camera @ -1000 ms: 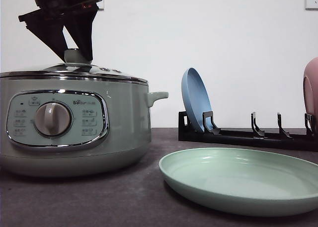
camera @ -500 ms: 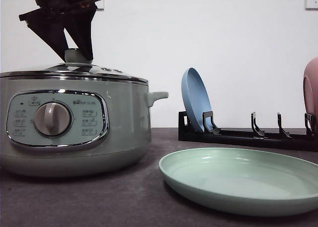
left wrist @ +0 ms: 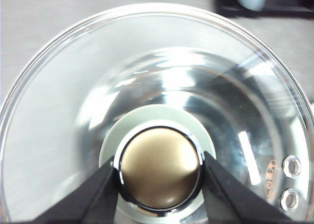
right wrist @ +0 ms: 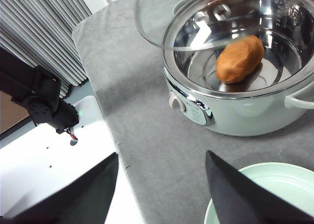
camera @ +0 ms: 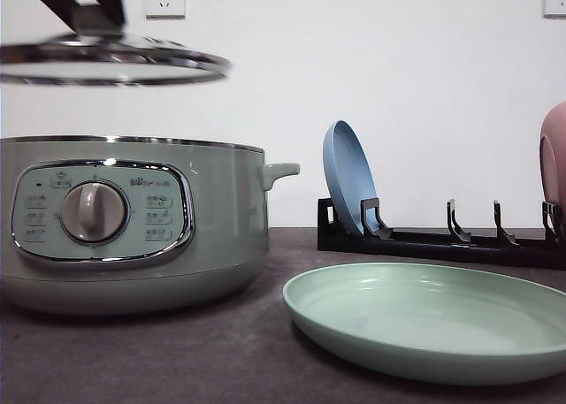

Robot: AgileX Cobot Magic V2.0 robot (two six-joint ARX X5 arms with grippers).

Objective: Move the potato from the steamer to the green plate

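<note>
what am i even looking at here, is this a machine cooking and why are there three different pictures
It is a two-armed robot at a table, photographed from three cameras at once. One looks forward over the table: a green steamer, a green plate in front, and a black rack holding a blue plate. The other two cameras sit on the wrists. The left one looks down through a glass lid, whose knob is pinched by the left gripper between its dark fingers; the lid hangs above the pot. The right one shows the open right gripper and a potato lying in the pot, to be moved to the green plate.
</note>
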